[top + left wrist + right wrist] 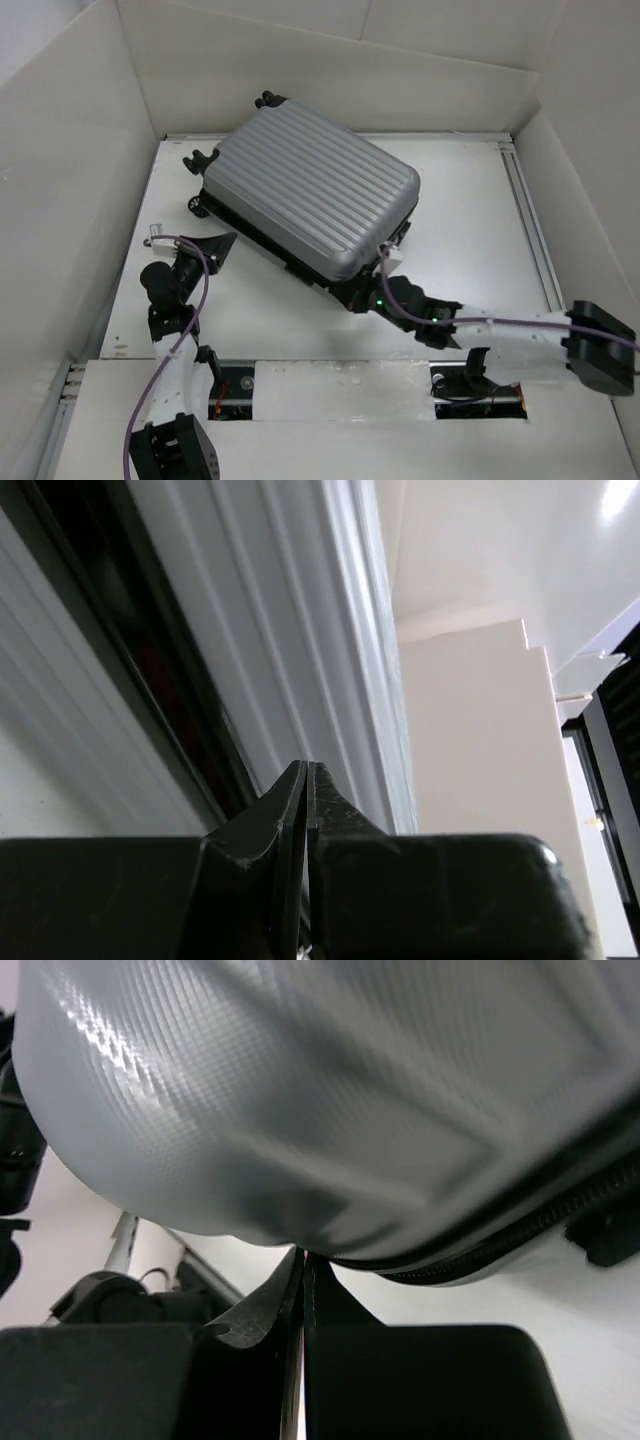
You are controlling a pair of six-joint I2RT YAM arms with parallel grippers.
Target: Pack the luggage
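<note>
Top external shows white walls (60, 180) enclosing luggage (310, 190) on table (470, 230).

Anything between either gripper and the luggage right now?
Nothing visible. Left gripper, shut, points at the near-left side of the luggage; right gripper, shut, sits at its near-right corner by the zipper. No loose object lies in either gap. Whether the tips touch it, I cannot tell.

You had a white table (470, 200) boxed in by plain white panels: a back wall (330, 40) at 12 o'clock, a left wall (60, 180) at 9, and a right wall (590, 170) at 3. A pale metal rail (530, 220) ran along the table's 3 o'clock edge.
</note>
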